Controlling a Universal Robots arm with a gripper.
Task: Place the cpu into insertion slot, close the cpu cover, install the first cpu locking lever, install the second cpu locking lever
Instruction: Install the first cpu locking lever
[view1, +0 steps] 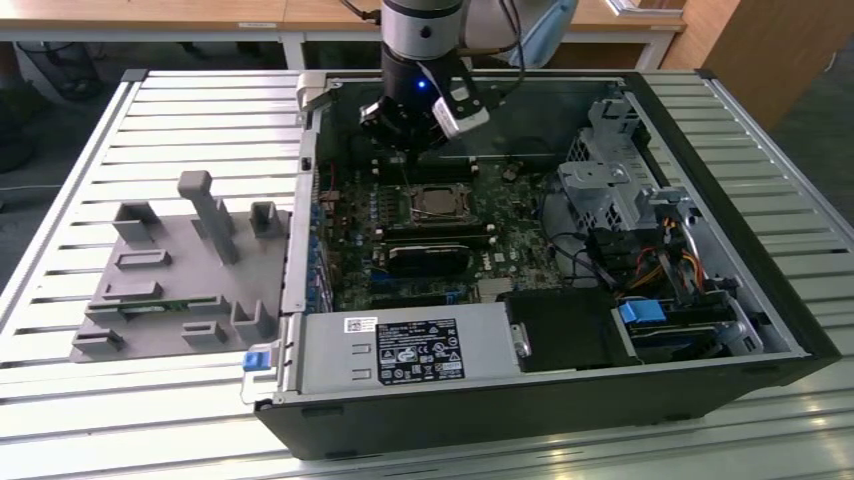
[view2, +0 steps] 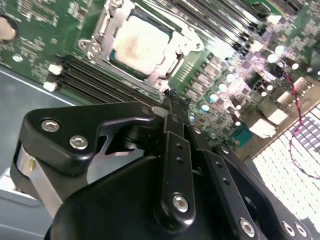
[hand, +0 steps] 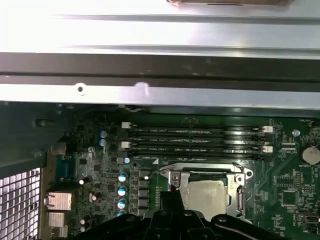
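The cpu (view2: 138, 44) lies silvery face up in the insertion slot (view2: 100, 36) on the green motherboard. It is also seen in the first wrist view as the cpu (hand: 206, 196). The cpu cover (hand: 239, 192), a silvery frame, lies flat around the chip, with a tab of the cpu cover (view2: 186, 46) toward my gripper. My gripper (view2: 172, 102) is shut with nothing in it and hovers just short of the socket's edge. In the exterior view the gripper (view1: 406, 148) hangs over the board a little beyond the insertion slot (view1: 438, 203). I cannot tell how the locking levers stand.
Black memory sticks (view1: 434, 238) lie just in front of the socket, and empty memory slots (hand: 195, 140) run beside it. The case wall (hand: 160, 65) is close behind. A drive cage (view1: 607, 185) and cables stand at the exterior view's right, a grey fixture (view1: 180, 265) at its left.
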